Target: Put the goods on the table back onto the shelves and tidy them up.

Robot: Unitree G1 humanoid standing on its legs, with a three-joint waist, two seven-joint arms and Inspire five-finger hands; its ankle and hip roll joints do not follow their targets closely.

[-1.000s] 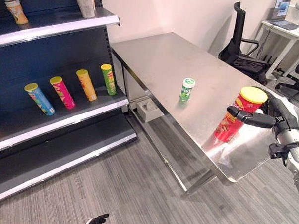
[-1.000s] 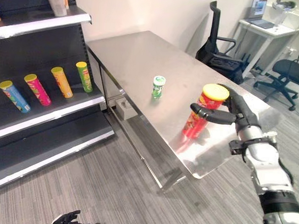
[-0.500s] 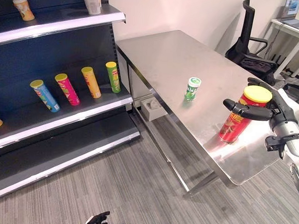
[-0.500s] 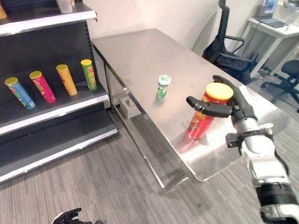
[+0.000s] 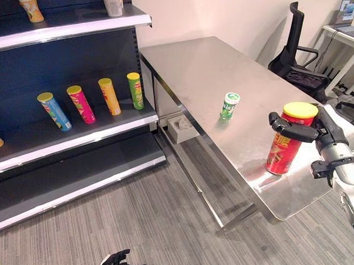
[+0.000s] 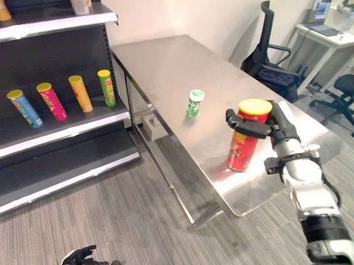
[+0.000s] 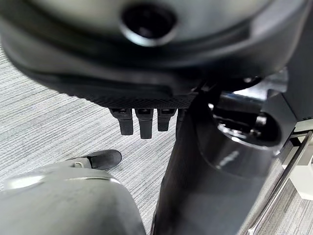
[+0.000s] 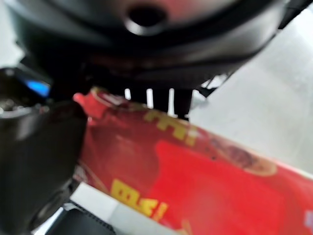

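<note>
Steel worktop stretched toward one o'clock, shelves off at ten. At three o'clock, the right hand was wrapped around the upright red can. The small green can stood well apart at center. Left hand hung low, fingers open, holding nothing.

A steel-topped table stands out from a plain pale wall, and grey wood-grain flooring runs under it. Beside the table is a dark shelving unit with pale-edged boards, and a small grey box sits on the floor near its foot. Past the table's far side a black office chair faces a white desk, with another black chair close by.
</note>
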